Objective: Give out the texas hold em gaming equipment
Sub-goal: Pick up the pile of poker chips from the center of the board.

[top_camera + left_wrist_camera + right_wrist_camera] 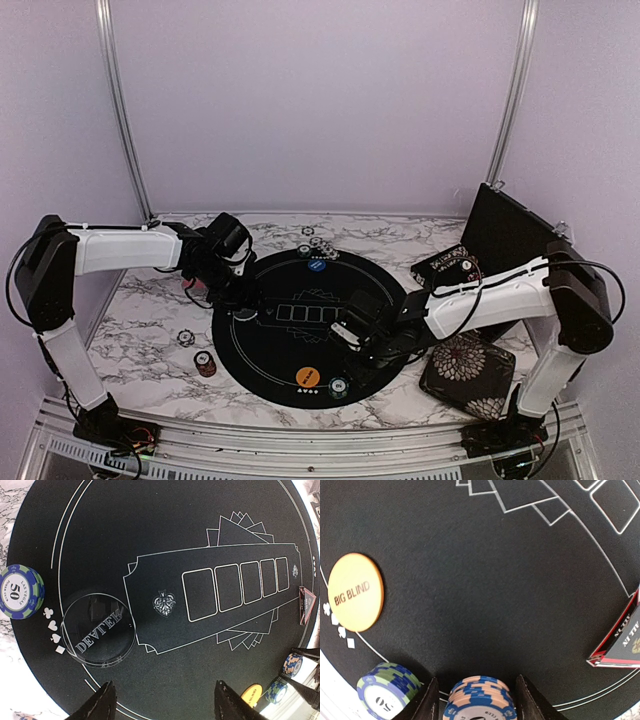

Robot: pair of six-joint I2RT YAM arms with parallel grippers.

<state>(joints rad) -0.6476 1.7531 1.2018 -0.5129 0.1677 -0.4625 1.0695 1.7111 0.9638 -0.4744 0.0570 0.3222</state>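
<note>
On the marble table lies one round black mat. The left fingers are released and empty, with one clear dealer disc near them at the mat's left edge. The right fingers straddle a pink-blue chip stack at the near edge. I cannot tell whether they are grasping it. Beside it are one orange disc, one green-blue stack and one triangle.

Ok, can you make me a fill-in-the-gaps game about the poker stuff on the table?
1. The orange disc says BIG ____.
2. The green-and-blue chip stack has the number ____ on top.
3. The chip pile between the fingers of the right hand is peach and ____.

Missing words: BLIND; 50; blue.
</note>
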